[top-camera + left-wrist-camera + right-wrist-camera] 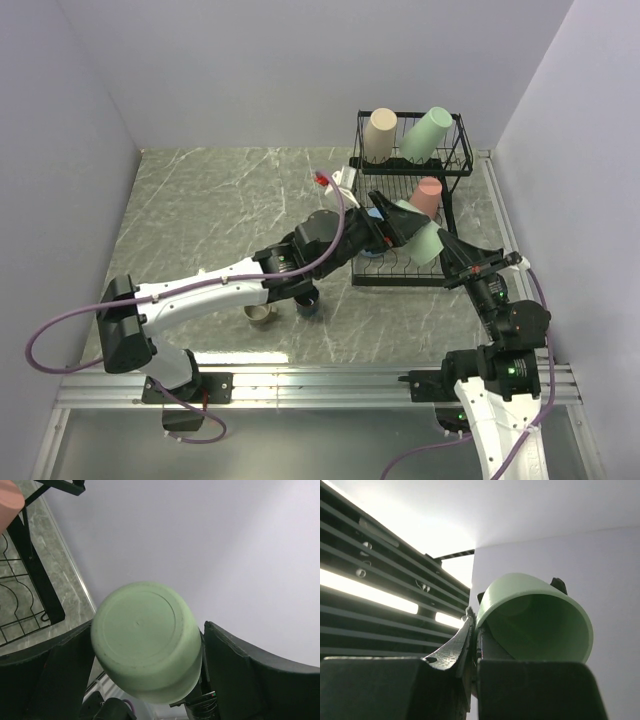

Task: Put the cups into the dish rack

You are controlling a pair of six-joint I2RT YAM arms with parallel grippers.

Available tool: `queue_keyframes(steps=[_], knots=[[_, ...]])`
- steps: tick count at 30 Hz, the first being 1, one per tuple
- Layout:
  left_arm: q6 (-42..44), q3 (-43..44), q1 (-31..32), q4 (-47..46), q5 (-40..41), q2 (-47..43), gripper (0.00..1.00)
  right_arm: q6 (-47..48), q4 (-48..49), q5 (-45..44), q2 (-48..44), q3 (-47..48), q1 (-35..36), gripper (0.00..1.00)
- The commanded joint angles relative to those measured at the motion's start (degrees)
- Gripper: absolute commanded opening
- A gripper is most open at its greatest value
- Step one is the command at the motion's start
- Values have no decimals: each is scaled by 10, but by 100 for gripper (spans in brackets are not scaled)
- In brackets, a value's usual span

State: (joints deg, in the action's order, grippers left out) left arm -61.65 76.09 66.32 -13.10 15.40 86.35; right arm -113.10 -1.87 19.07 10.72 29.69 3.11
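Observation:
My right gripper (447, 256) alone holds one pale green cup (421, 238), tilted, high above the lower tier of the black wire dish rack (452, 160). In the left wrist view the cup's base (140, 630) sits between the fingers (67, 672) of my left gripper (147, 647). In the right wrist view my right gripper (476, 622) pinches the cup's rim (520, 582), one finger inside. The upper tier holds a beige cup (380, 134) and a second pale green cup (428, 132). A salmon-pink cup (427, 194) stands lower down. A blue cup (374, 214) is mostly hidden behind my left gripper.
An olive-tan mug (260, 314) and a dark navy mug (307, 301) sit on the marble table (220, 200) under my left forearm. The rack stands in the back right corner against the walls. Its bars (30, 565) and the pink cup (7, 500) show in the left wrist view.

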Motion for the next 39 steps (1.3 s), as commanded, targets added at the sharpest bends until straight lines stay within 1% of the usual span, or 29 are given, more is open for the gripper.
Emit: queue_keyframes(steps=[1,3,5,6,9,10,11,12,14,15,16,17,18,19,21,22,23,24,29,31,32,34,35,36,37,38,39], knots=[[10,41,11,-43,9,11,91,-37,27,-25,11,25,3,0],[14,55,15,-38,9,21,91,-48,38,-39,12,22,2,0],[15,63,18,-30,13,24,90,-51,42,-32,20,19,3,0],[14,69,18,-27,15,29,84,-44,36,-28,23,26,3,0],[23,81,19,-8,25,32,75,-32,23,-15,26,33,2,0],[28,85,18,-3,29,32,64,-32,23,-14,20,31,3,0],[38,91,18,4,38,35,57,-33,23,-14,16,27,2,0],[44,101,18,18,41,39,46,-37,23,-15,12,18,3,0],[55,113,18,32,47,44,33,-41,23,-14,-3,9,2,0],[63,126,18,49,53,51,24,-41,23,-11,-6,5,3,0],[67,130,18,56,55,54,11,-39,23,-7,-14,-1,2,0],[72,135,18,64,57,57,6,-35,19,-3,-18,-2,3,9],[84,141,18,70,61,61,1,-23,-4,3,-21,-2,2,22],[91,143,18,80,64,64,0,-15,-19,10,-31,4,3,49],[113,140,18,86,69,65,0,8,-72,10,-45,10,2,67],[121,138,18,91,77,65,0,17,-93,11,-59,15,2,81],[128,136,18,93,81,65,0,25,-115,11,-67,17,2,89],[143,131,18,95,85,65,0,38,-156,8,-74,21,3,92],[178,114,0,99,102,70,0,73,-230,-10,-121,32,4,96],[182,107,-13,98,85,80,0,98,-283,-15,-124,57,7,97],[183,113,-24,119,86,97,1,129,-304,-24,-122,69,16,97],[201,116,-29,125,91,116,1,162,-363,-48,-110,109,35,97],[218,109,-29,123,116,133,0,199,-385,-64,-108,126,45,97],[222,100,-29,115,125,139,0,218,-434,-110,-87,163,72,98],[227,86,-29,100,132,144,0,238,-457,-134,-67,184,87,100],[236,57,-29,84,149,150,0,279,-480,-163,-56,205,100,100],[234,44,-29,64,153,152,0,295,-532,-213,-34,249,127,100]])
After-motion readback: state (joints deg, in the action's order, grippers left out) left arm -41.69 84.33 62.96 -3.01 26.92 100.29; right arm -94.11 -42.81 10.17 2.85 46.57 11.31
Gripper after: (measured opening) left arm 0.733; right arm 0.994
